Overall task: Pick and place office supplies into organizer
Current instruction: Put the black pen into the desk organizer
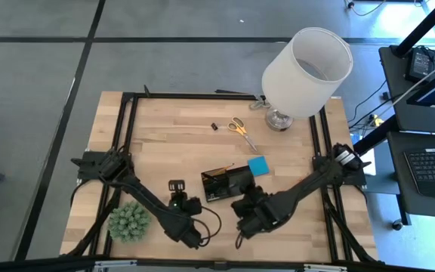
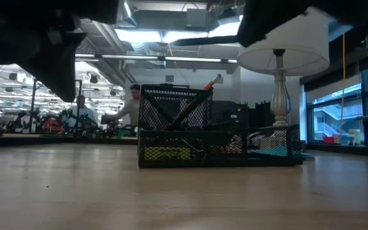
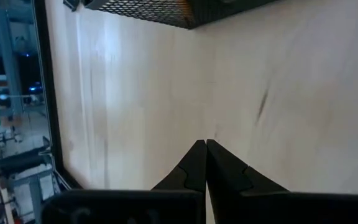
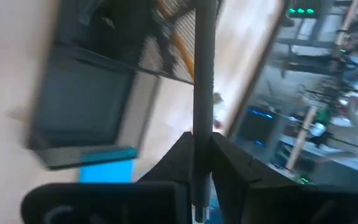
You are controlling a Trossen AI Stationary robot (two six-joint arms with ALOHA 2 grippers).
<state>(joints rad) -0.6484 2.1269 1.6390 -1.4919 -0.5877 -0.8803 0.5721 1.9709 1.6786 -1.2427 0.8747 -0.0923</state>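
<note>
The black mesh organizer [image 1: 225,183] stands near the table's middle. In the low view [image 2: 209,131] an orange pencil [image 2: 203,89] sticks up out of it. The blue pad [image 1: 257,165] lies at its right. The yellow-handled scissors [image 1: 240,128] and a small black clip [image 1: 214,126] lie farther back. My right gripper [image 1: 242,199] is just in front of the organizer, shut on a black pen [image 4: 202,74]. My left gripper [image 1: 176,186] is shut and empty [image 3: 205,146] above bare table to the organizer's left. My right gripper pinches the black pen between its two fingers [image 4: 229,155], one on each side of the shaft [image 4: 199,134]. The pen runs on ahead of the fingertips, lifted clear, over the organizer. Which end of the pen the fingers are on does not show.
A big white lamp [image 1: 304,72] stands at the table's far right corner. A green spiky plant ball [image 1: 129,221] sits near the front left. Black frame rails [image 1: 127,128] run along the table's sides. Bare wood lies between the organizer and the front edge.
</note>
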